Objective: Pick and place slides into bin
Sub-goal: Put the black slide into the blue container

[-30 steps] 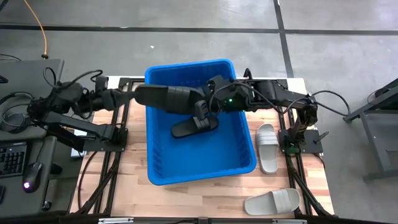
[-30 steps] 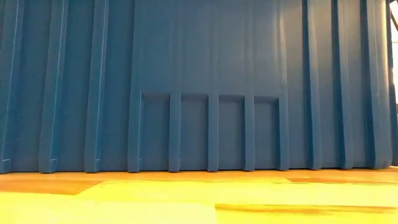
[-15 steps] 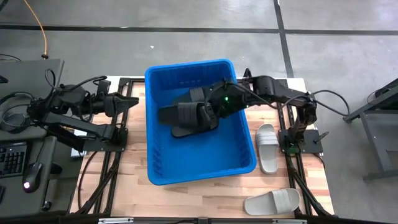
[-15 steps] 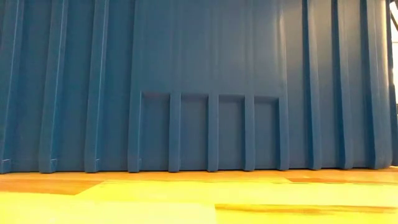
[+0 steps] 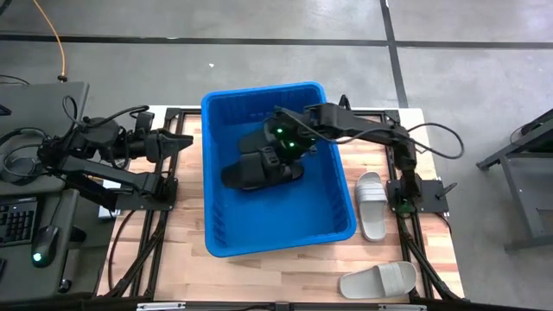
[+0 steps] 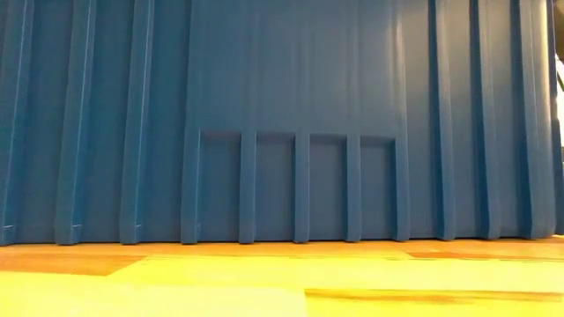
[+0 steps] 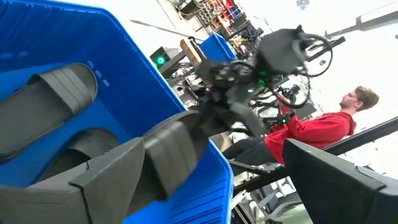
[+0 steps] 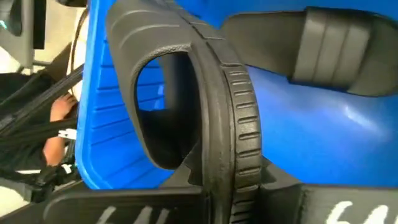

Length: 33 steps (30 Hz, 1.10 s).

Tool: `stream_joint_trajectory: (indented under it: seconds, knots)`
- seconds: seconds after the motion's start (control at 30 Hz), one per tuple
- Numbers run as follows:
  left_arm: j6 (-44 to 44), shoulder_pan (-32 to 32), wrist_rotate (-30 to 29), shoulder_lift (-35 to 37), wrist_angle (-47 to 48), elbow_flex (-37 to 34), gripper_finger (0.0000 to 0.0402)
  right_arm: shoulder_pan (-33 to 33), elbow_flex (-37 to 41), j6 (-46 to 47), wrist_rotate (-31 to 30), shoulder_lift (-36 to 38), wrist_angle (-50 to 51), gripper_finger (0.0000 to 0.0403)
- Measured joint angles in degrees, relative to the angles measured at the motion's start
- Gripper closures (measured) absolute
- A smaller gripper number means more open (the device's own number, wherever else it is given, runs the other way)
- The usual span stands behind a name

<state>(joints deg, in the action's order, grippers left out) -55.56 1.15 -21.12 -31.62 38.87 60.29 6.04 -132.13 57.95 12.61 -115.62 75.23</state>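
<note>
The right gripper point(image 5: 275, 149) is inside the bin point(image 5: 278, 239), its fingers clamped on a black slide point(image 8: 211, 112) held edge-up above another black slide point(image 5: 259, 175) lying on the bin floor. The left gripper point(image 5: 181, 141) is spread wide and empty, beside the bin's left wall. Two light grey slides point(image 5: 371, 204) lie on the table right of the bin.

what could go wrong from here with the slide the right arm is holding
The right gripper is shut on a black slide over the bin, above another black slide. Released here, it may land on that one and lie tilted. Two grey slides remain on the table near the right arm's base; swinging back could knock them.
</note>
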Motion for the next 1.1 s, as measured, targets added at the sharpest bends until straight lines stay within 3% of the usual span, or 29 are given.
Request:
stream_joint_trajectory:
  seconds: [0.27, 0.6, 1.1]
  knots:
    - [0.20, 0.00, -0.09, -0.04, -0.05, 0.00, 0.0030, 4.85, -0.01, -2.84, 3.63, -5.49, 2.38, 0.0388]
    - [0.21, 0.00, -0.11, -0.03, -0.13, -0.04, 0.0030, 9.58, -0.01, -5.16, 8.03, -6.83, 7.18, 0.0388]
    - [0.21, 0.00, 0.00, -0.02, -0.14, -0.04, 0.0030, 9.69, -0.03, -5.78, 10.77, -8.70, 5.36, 0.0388]
